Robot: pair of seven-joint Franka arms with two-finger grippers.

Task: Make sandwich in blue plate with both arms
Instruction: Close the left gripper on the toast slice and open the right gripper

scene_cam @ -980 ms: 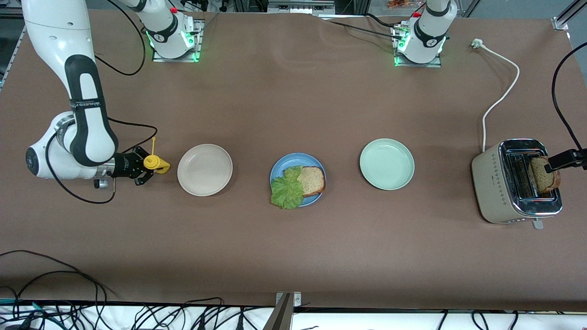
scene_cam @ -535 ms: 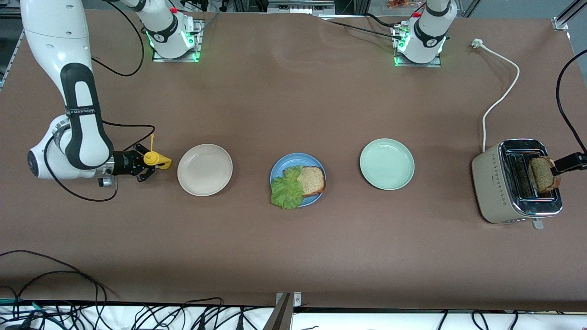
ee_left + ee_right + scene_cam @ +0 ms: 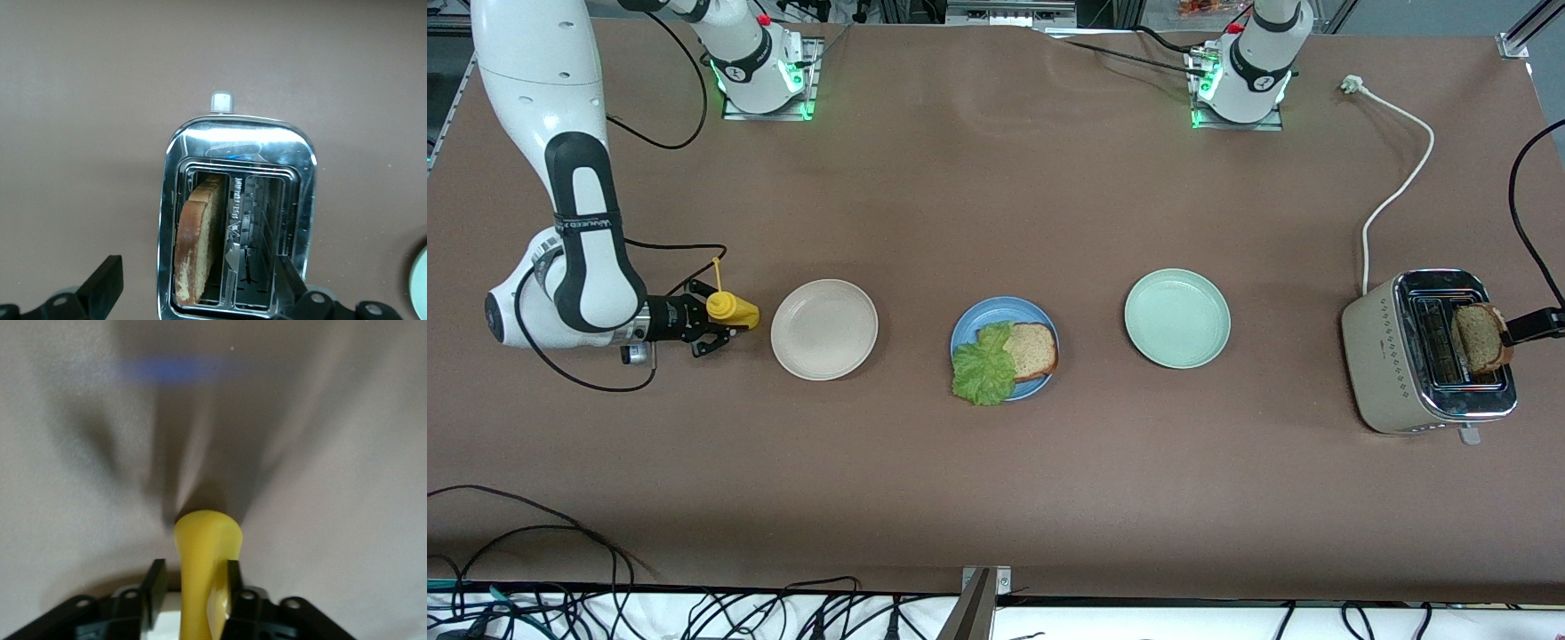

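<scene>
Front view: plate (image 3: 959, 331) holds lettuce (image 3: 983, 369) and one slice (image 3: 1032, 349). Left end effector (image 3: 200, 293) gapes wide over the toaster (image 3: 1423, 356); a misaligned descent may crush its slice (image 3: 195, 243). Right end effector (image 3: 193, 587) pinches the bottle (image 3: 203, 580), which may slip.

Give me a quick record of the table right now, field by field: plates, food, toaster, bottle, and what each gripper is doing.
blue plate: middle of the plate row, holds one bread slice and a lettuce leaf
beige plate: toward the right arm's end
green plate: toward the left arm's end
toaster: second bread slice standing in one slot
left gripper: open, over the toaster
right gripper: fingers either side of the yellow bottle, beside the beige plate
</scene>
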